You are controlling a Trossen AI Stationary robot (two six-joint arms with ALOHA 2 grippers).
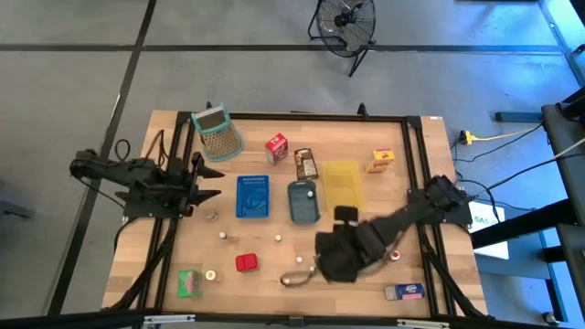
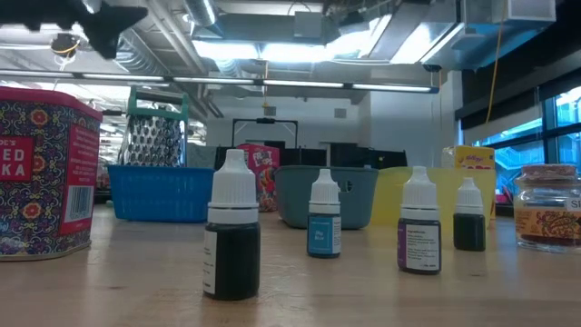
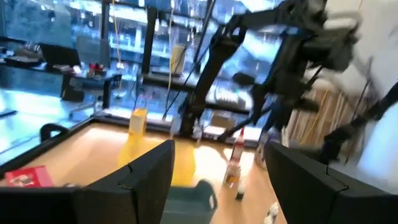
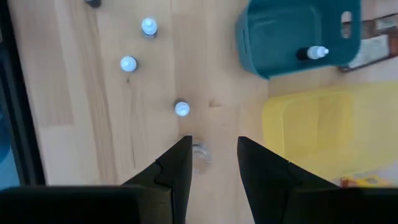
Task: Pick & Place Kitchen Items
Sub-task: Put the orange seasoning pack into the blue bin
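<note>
So far only one dropper bottle lies in the grey-blue tray; the others stand loose on the table. The right gripper hovers, jaws open and empty; the left gripper is moving, open, at the left.

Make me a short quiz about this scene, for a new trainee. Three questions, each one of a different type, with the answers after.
1. True or false: a small bottle lies inside the grey-blue tray.
2. In the low view, what rises behind the blue tray? A) a red tin B) a metal grater C) a glass jar
3. Short answer: the right gripper hangs with open jaws over which small item?

Key
1. True.
2. B, the metal grater.
3. A white-capped bottle standing on the wood.
</note>
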